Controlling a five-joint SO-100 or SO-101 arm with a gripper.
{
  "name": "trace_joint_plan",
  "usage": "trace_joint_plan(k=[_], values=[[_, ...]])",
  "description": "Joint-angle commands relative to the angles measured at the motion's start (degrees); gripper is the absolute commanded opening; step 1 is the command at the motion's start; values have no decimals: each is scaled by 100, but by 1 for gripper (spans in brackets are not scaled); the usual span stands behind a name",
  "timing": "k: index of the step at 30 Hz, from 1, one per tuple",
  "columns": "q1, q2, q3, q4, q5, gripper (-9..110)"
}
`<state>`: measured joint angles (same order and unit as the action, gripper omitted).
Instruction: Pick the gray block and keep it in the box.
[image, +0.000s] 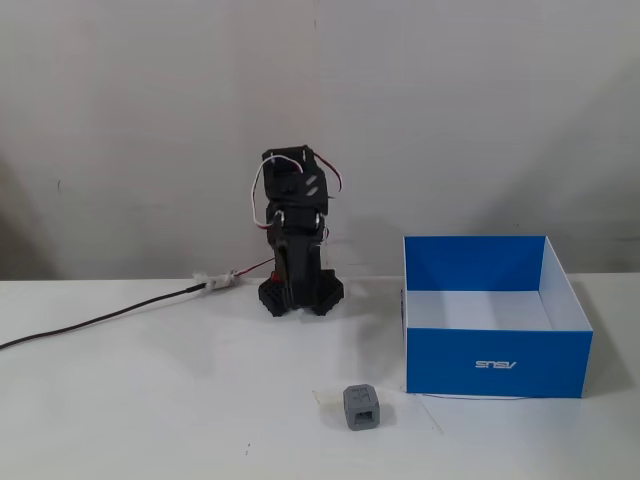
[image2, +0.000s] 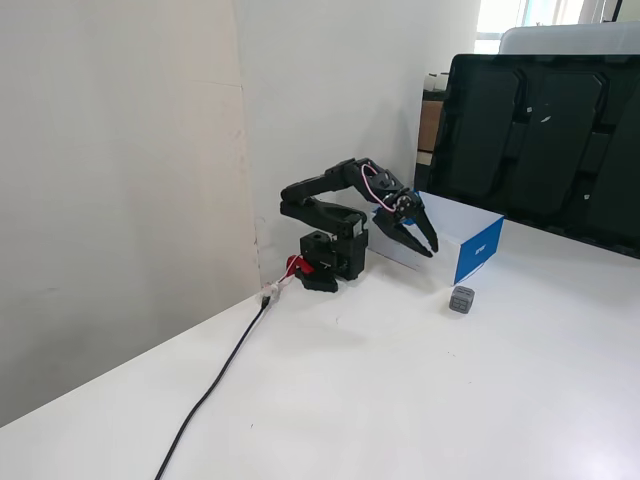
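The gray block (image: 361, 407) lies on the white table, near the front, just left of the box's front left corner. It also shows in the other fixed view (image2: 461, 299). The box (image: 495, 362) has blue walls and a white inside and stands open to the right of the arm; the other fixed view shows it behind the gripper (image2: 480, 248). The black arm (image: 295, 240) is folded over its base. My gripper (image2: 431, 251) hangs off the table, pointing down toward the block. Its fingertips are together and hold nothing. It is well apart from the block.
A black cable (image: 110, 318) runs from the arm's base across the table to the left. A dark molded panel stands behind the box in a fixed view. A wall is close behind the arm.
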<state>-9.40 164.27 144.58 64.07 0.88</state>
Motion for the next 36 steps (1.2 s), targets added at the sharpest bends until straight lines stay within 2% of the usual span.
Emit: trace_joint_plan(k=[1, 4, 7, 12, 20, 29, 32, 34, 36], values=[[-369, -343, -747, 79, 132, 0], [-668, -1477, -1248, 237, 185, 2], [-993, -2646, -1600, 229, 387, 12], [-1503, -3182, -1600, 88, 659, 25], [-1371, -6504, -2707, -554, 914, 28], [-1336, -7989, -3709, -589, 914, 30], [-1292, -8314, -3832, -650, 914, 27], [-1222, -8367, -3867, -650, 914, 11], [-1187, -8385, -3867, -650, 914, 1]])
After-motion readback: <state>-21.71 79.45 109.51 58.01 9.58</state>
